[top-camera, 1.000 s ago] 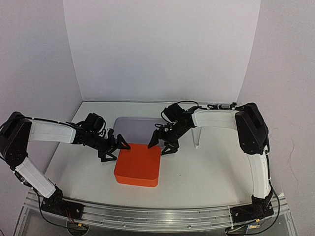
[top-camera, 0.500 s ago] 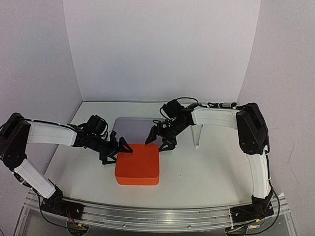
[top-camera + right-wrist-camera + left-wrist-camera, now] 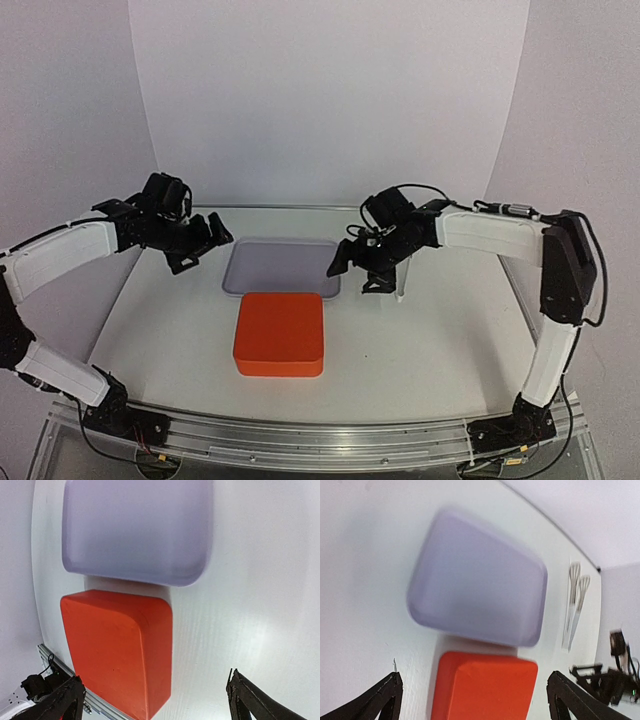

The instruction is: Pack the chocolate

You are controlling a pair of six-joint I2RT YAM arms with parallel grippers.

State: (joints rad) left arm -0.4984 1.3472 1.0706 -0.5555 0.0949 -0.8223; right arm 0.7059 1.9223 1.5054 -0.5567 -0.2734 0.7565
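left pincer (image 3: 208, 248): released | right pincer (image 3: 356, 276): released | orange box (image 3: 280, 333) just beside lavender tray (image 3: 282, 266)

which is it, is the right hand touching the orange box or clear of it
Apart. In the top view the right hand hangs open by the lavender tray's right edge, with a clear gap to the orange box nearer the arms.
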